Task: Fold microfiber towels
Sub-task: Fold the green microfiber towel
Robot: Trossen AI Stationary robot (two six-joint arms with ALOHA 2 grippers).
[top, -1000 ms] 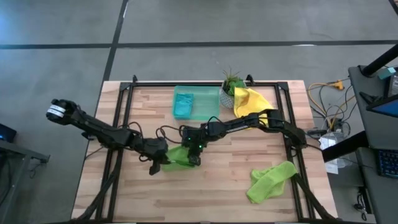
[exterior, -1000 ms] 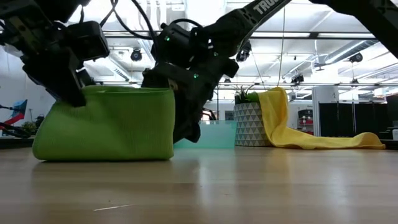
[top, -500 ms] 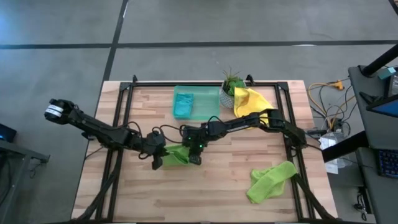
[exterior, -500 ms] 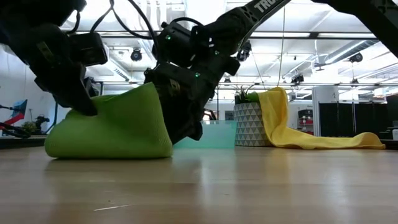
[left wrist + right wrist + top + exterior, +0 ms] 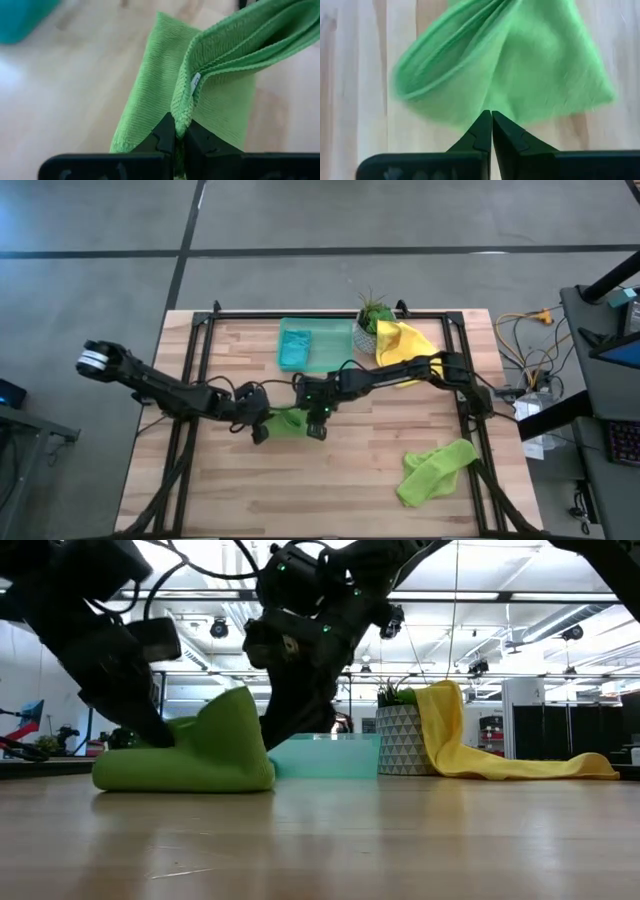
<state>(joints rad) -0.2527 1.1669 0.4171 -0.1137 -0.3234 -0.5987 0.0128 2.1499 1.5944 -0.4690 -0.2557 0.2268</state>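
Worktop (image 5: 330, 480): pale wooden planks, smooth, dark metal frame along the edges.
Green towel (image 5: 287, 422): lime microfibre with fine ribbed weave; lies mid-worktop between the two claws, bunched into a low soft mound with one corner lifted into a peak in the low view; layered edges and a small white tag show in the left wrist view.
Left claw (image 5: 259, 430): at the towel's left side, fingers pressed together, pinching a folded edge of the green towel.
Right claw (image 5: 316, 427): at the towel's right side, fingers pressed together with no cloth between them, the towel lying just beyond the tips.
Second green towel (image 5: 435, 470): lime, crumpled, lying loose near the right front of the worktop, well apart from the arms.
Yellow towel (image 5: 402, 343): draped over the plant pot, trailing down onto the worktop.
Plant pot (image 5: 401, 740): white with dark triangle pattern, small green plant in it.
Tray (image 5: 330, 345): translucent green plastic, rectangular, at the back of the worktop.
Blue towel (image 5: 294, 346): teal, folded, lying in the left part of the tray.
Change from one second ago: the green towel stood as a tall flat rectangle stretched between the claws; now it is lower and more bunched, and both claws sit closer together.
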